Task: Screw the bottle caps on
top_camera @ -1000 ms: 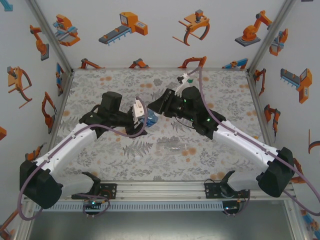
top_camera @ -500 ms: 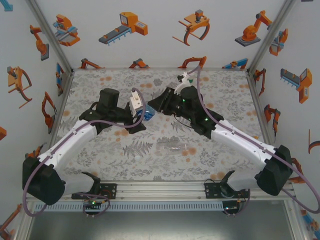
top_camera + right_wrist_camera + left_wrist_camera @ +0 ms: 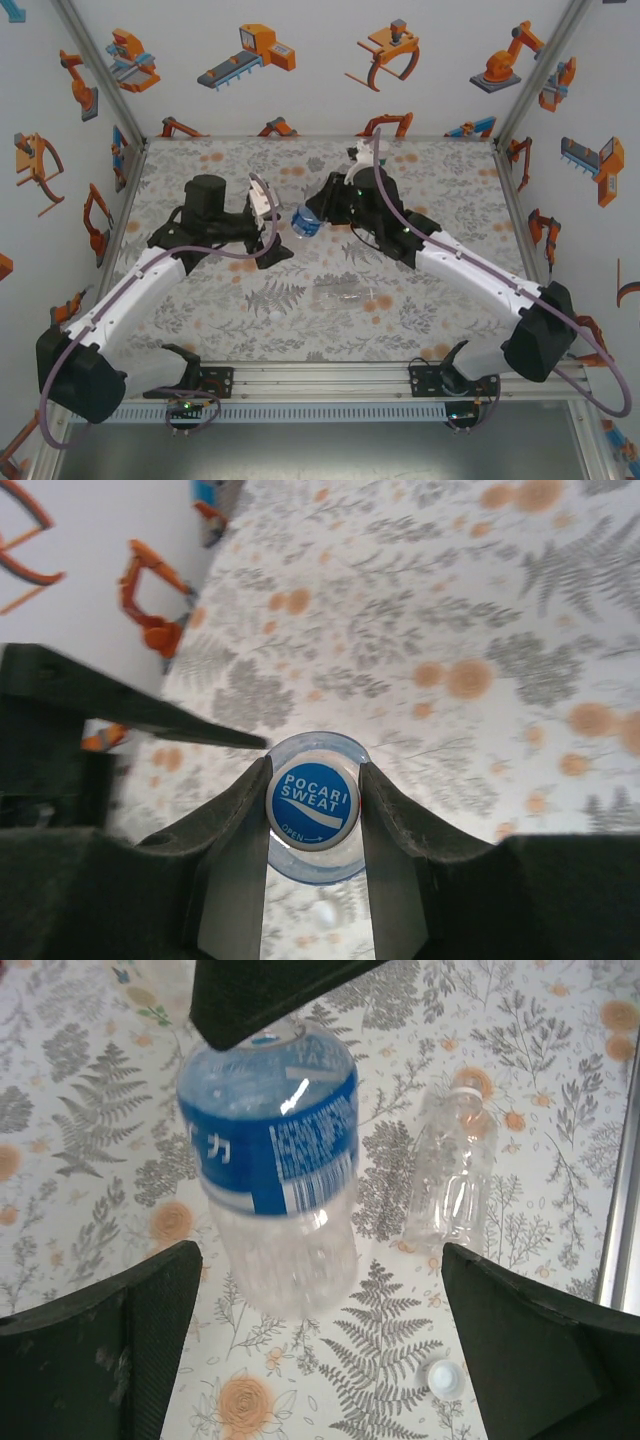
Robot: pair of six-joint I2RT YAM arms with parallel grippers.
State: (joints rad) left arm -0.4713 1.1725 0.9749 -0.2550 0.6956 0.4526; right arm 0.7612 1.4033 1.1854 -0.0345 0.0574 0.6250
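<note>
The clear bottle with the blue label point(image 3: 304, 222) point(image 3: 270, 1150) is held tilted above mid-table. Its blue-topped bottle cap point(image 3: 313, 792) sits on the neck, and my right gripper point(image 3: 313, 800) point(image 3: 317, 212) is shut on that cap from above. My left gripper point(image 3: 320, 1360) point(image 3: 274, 232) stands open just left of the bottle, its fingers point(image 3: 100, 1345) wide on either side and not touching it. The clear unlabelled bottle point(image 3: 452, 1175) point(image 3: 345, 295) lies on its side nearer the front. A loose white cap point(image 3: 445, 1378) lies on the mat beside it.
A pale green-white bottle point(image 3: 360, 158) stands behind the right arm near the back wall, partly hidden by the cable. The patterned mat point(image 3: 220, 320) covers the table, framed by aluminium rails point(image 3: 510, 210) and white walls.
The left gripper has let go of the blue-label bottle, opened and moved slightly up and back. The right gripper has stayed on the cap and shifted slightly right and back with the bottle.
</note>
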